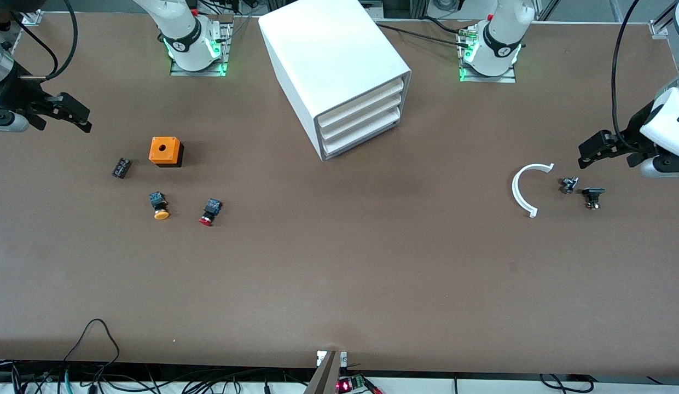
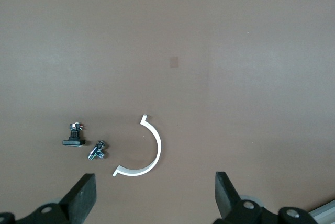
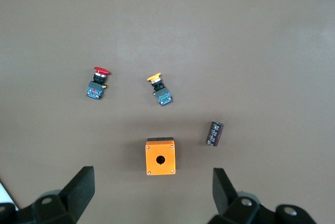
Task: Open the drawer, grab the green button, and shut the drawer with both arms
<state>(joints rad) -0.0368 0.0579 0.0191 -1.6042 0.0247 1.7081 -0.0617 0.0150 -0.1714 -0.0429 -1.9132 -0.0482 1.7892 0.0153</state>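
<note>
Left end effector (image 1: 585, 155) and right end effector (image 1: 82, 117) hover spread at the table's ends, the drawer (image 1: 364, 135) closed

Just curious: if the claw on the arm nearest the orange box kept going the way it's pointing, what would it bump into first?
Probably the orange box, roughly centred between the right gripper's open jaws; depth is hard to judge, so it might reach bare table first.

Even, fairly bright light falls from overhead across the brown tabletop (image 1: 339, 273), leaving only short, soft shadows beside the small parts and the white cabinet (image 1: 334, 71). Its top surface is nearly washed out. Green lamps glow at both arm bases. A pale sheen crosses the tabletop's near edge. Both wrist views are evenly lit and sharp.
</note>
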